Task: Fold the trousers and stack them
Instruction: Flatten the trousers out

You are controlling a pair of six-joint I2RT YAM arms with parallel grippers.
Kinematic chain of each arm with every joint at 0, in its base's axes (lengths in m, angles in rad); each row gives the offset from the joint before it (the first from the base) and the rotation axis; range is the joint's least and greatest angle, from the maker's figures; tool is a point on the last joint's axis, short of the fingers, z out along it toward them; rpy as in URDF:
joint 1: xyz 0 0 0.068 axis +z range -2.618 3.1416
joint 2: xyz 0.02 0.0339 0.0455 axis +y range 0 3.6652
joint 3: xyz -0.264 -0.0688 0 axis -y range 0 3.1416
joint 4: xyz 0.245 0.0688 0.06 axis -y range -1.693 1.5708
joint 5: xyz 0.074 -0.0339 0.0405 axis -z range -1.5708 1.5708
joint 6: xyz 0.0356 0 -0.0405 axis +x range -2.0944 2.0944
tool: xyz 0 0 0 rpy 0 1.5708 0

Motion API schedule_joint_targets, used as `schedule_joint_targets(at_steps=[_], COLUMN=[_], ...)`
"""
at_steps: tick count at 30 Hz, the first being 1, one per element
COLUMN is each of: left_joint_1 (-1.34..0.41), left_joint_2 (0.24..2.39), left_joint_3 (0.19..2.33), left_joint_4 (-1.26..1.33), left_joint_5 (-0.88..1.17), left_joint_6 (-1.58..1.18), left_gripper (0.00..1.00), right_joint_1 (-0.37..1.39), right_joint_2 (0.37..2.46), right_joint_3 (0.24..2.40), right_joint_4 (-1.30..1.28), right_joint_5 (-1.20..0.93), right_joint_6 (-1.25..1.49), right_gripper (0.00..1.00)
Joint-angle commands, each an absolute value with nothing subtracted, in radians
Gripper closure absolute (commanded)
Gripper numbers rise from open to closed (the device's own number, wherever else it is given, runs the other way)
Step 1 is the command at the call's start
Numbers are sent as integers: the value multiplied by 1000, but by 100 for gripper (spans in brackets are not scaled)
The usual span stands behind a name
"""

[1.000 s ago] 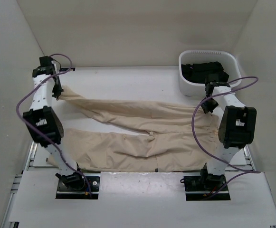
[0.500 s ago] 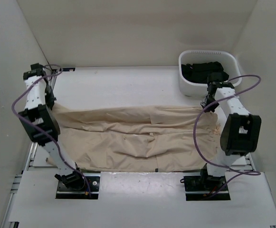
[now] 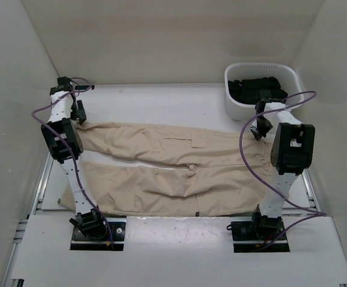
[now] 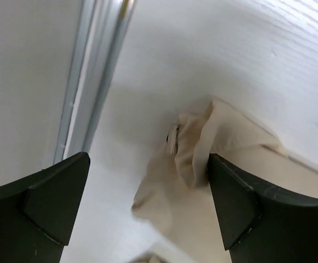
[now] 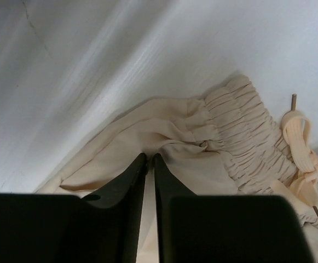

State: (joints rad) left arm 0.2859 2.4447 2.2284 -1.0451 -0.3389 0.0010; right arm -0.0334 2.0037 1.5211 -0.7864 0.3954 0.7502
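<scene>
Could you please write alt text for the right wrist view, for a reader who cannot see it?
The right gripper is closed on a fold of the beige trousers, just beside their gathered elastic waistband. A tied drawstring shows at the right, over the white table.

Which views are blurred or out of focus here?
Left wrist: trousers soft, the lower cloth smeared, fingers fairly sharp. Right wrist: waistband crisp, table streaked. Top external: sharp, evenly lit.
</scene>
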Motion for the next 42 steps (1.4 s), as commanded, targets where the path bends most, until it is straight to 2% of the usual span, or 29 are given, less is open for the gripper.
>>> schedule_joint_targets(at_steps=[1,5,6,7,8,11,19,25,30,34,37,42], left_joint_1=[320,342,342,342,353,353,353,353,363,400,437,476], left_joint_2=[2182,2047,2027,2007,1982,1971,2097,1999,1808,1641,1513,1424], left_joint_3=[2168,1949,1900,1849,1760,1636,1646,1735,1674,1485,1164,835], left_joint_4=[-957,-948,-948,-939,-939,-873,-830,-854,-894,-934,-948,-919], left_joint_5=[-290,-252,-252,-252,-238,-218,-267,-276,-295,-267,-258,-193], left_joint_6=[0,0,0,0,0,0,0,0,0,0,0,0], left_gripper=[0,0,0,0,0,0,0,0,0,0,0,0], right_joint_1=[-40,-40,-40,-40,-40,-40,-40,-31,-31,-55,-89,-155], right_joint_2=[1942,1901,1891,1867,1853,1793,1640,1563,1468,1381,1249,1121], right_joint_3=[1508,1490,1489,1467,1466,1437,1298,1189,1175,1131,1016,814], right_joint_4=[-788,-788,-788,-788,-788,-788,-802,-790,-908,-1034,-1081,-1081], right_joint_5=[456,446,433,433,417,417,411,379,432,454,420,315], right_joint_6=[758,749,749,739,739,739,750,747,736,724,733,767], right_gripper=[83,69,60,43,35,24,22,21,15,12,12,12])
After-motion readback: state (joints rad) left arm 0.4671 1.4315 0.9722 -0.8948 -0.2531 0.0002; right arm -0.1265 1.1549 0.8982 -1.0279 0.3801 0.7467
